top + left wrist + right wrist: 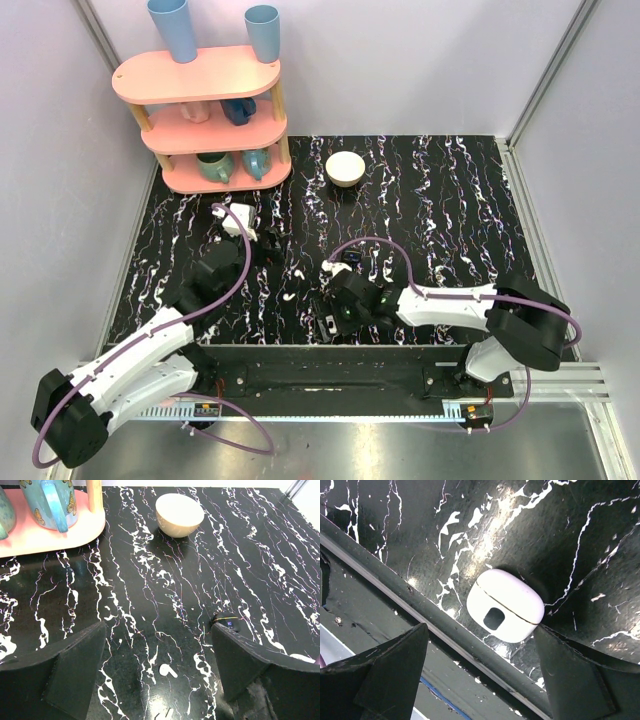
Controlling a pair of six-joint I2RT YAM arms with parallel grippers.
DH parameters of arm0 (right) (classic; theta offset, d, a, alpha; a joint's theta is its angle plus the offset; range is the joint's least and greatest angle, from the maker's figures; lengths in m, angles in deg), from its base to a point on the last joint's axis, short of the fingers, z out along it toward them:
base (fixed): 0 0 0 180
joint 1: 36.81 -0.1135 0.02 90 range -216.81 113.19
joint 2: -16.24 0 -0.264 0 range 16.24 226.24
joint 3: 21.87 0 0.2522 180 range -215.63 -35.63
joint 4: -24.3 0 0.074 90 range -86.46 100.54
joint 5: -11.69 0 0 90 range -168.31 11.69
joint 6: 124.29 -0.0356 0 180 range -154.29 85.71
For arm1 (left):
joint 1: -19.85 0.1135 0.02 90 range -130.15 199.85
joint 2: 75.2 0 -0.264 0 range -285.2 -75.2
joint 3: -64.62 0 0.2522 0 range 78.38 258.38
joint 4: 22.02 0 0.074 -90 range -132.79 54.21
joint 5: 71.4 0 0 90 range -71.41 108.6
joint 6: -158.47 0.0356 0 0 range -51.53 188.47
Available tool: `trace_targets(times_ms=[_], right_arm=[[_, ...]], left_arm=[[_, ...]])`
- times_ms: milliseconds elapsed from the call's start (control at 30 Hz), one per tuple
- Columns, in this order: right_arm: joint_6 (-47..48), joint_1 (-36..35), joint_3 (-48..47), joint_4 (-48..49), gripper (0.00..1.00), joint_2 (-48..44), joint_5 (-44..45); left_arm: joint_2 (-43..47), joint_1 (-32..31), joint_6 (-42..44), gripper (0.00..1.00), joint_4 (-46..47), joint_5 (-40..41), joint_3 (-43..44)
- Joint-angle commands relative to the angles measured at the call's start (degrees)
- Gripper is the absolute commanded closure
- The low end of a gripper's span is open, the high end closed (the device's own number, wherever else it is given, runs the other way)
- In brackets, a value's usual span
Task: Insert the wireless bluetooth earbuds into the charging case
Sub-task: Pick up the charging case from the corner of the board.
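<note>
- Right wrist view shows the charging case [512, 597] lying on the marble table [560, 525], just beside the dark rail [420, 615] at its edge. The lid is down, its seam showing.
- The right gripper [481, 630] hangs over the case with its fingers spread wide, one on each side, holding nothing.
- The left gripper [157, 627] is equally wide and empty. One earbud [167, 670] lies on the table between its fingers, and a white sliver [165, 714] at the frame's bottom may be the other (too cropped to tell).
- The case looks light, rigid and glossy, so it will probably skid. Its flat sides below the seam seem the best hold.
- The earbud is tiny and slick, and calls for a gentle, centred pinch.
</note>
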Motion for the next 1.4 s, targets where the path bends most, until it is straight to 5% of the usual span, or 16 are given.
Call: trace_targets(times_ms=[0, 333, 700, 1367], right_arm=[[-3.7, -2.2, -2.0, -1.9, 0.06, -0.7, 3.0], [25.9, -2.3, 0.1, -0.8, 0.01, -4.8, 8.3], [40.4, -2.3, 1.0, 5.0, 0.04, -2.0, -1.6], [44.2, -2.3, 1.0, 6.2, 0.25, 1.5, -2.3]], left_arm=[[-0.2, 0.3, -0.4, 0.09, 1.9, 0.0, 1.1], [-0.4, 0.3, -0.3, 0.09, 2.4, -0.2, 0.8], [-0.1, 0.3, 0.0, 0.08, 2.8, 0.0, 0.0], [-0.7, 0.3, -0.7, 0.08, 4.0, -0.5, -0.4]])
